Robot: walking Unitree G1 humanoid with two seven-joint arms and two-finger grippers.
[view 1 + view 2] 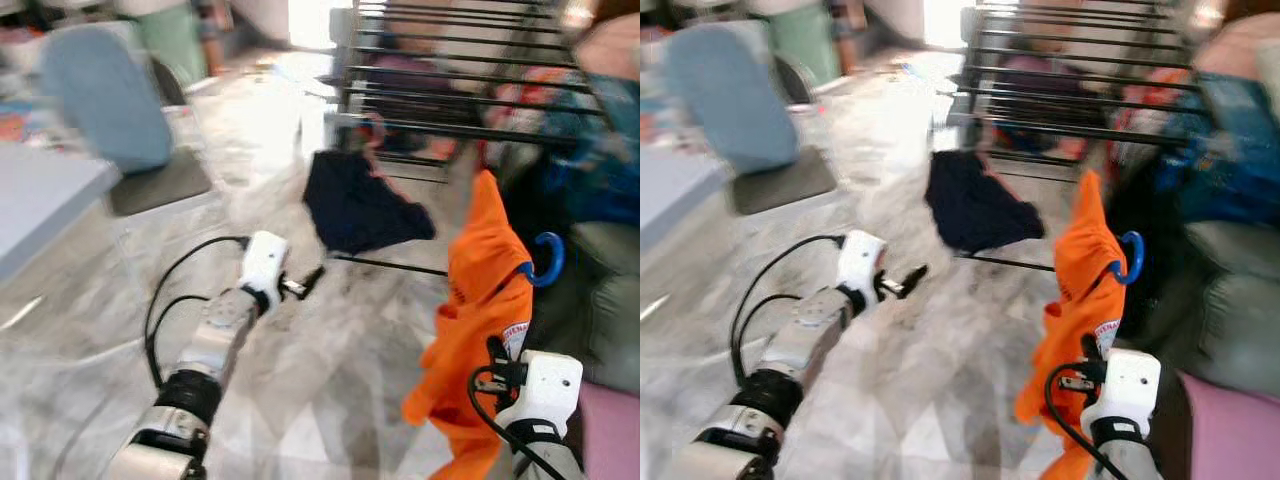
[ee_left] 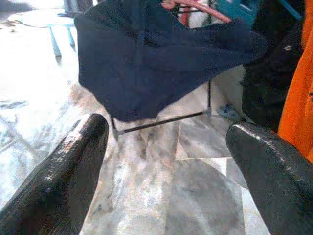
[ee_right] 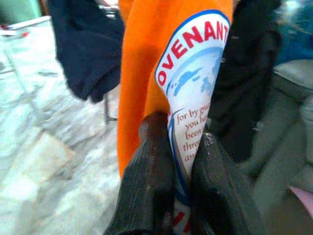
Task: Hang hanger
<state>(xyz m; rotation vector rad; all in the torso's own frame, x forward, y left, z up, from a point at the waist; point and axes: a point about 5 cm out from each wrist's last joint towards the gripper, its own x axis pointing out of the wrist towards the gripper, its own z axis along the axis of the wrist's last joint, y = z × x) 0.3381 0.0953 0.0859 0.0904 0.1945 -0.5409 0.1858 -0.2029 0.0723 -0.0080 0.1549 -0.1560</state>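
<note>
The hanger [image 1: 545, 258], of which a blue hook shows, carries an orange shirt [image 1: 480, 300] and is held up in front of the rack [image 1: 470, 90], below its top bars and not yet on any of them. The right gripper [image 3: 178, 161] has its fingers pinched tight on the shirt's cloth, right at a printed round badge, so it holds the garment rather than the hook itself, as far as can be seen. The hook hangs free at the shirt's right edge.

Judging by this, the carry is mostly done; what remains is to lift the hook to a bar and slip it over.

A dark blue cloth [image 1: 355, 205] already hangs from the rack, left of the shirt. The left gripper [image 2: 166, 161] reaches toward that cloth with fingers spread wide, holding nothing, over the marble floor [image 1: 300, 380]. More blurred clothes lie behind the rack. No containers can be made out.
</note>
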